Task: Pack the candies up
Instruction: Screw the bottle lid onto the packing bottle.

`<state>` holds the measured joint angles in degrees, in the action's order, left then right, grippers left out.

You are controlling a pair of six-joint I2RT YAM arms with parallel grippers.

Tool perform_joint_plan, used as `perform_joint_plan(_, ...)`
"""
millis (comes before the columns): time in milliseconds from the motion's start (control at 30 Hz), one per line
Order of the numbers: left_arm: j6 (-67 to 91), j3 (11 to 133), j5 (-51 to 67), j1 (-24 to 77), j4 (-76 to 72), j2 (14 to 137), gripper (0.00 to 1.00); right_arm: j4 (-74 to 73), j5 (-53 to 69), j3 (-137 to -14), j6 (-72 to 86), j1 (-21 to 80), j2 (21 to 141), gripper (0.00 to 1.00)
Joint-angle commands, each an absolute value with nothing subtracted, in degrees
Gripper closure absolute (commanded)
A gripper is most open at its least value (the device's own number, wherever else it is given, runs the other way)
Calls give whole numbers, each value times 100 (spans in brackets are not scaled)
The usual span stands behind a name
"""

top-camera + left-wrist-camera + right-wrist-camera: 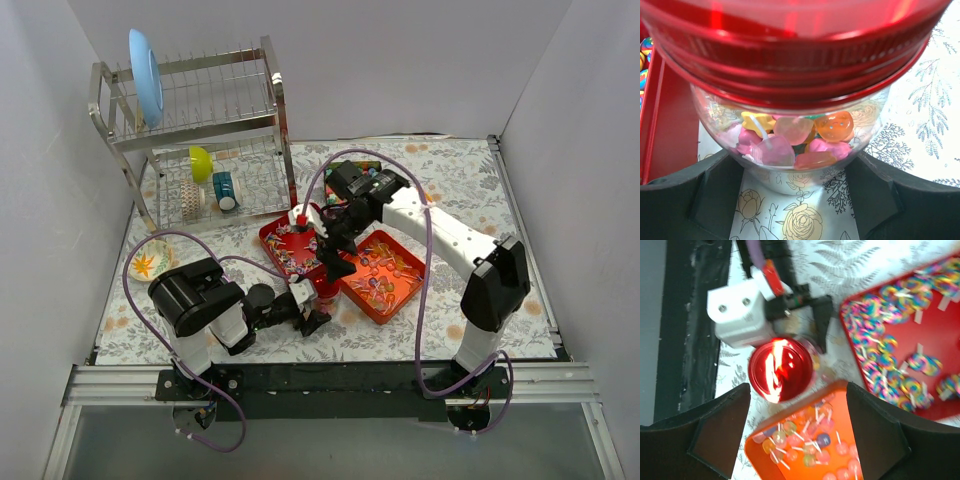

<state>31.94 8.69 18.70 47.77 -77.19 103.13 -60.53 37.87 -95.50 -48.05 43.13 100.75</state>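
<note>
The left gripper (800, 200) grasps the jar (790, 155), clamped on both sides below the red lid (780, 369). The right gripper (797, 432) hangs released above it. The candies (832, 126) lie in the red tray (935, 337), in the orange tray (751, 450) beside it, and inside the jar.

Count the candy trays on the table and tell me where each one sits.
2 in plain view: a red tray near the middle, an orange tray right of it. Something colourful behind the right arm may be a third, mostly hidden.
</note>
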Motion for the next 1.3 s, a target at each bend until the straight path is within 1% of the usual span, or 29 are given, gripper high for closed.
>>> perform_joint_plan(0,3120,694,1784,4746,-9026,10406,100,-6240,4017,-9668,-5071,4570,10309,15)
perform_joint_plan(300,3261,721,1644,4685,-8956,10389,100,-6609,3946,-9616,-5265,4614,10433,15)
perform_joint_plan(800,3471,826,1600,4518,-8780,10424,100,-6592,3797,-9238,-5273,4649,10222,15)
perform_joint_plan(1000,3542,870,1600,4447,-8701,10450,100,-6636,3481,-8597,-5230,4658,9730,16)
perform_joint_plan(1133,3542,870,1600,4438,-8701,10468,100,-6811,3270,-8043,-5107,4658,9054,16)
perform_joint_plan(1267,3516,870,1748,4438,-8692,10503,100,-6848,3173,-7919,-4845,4641,8675,17)
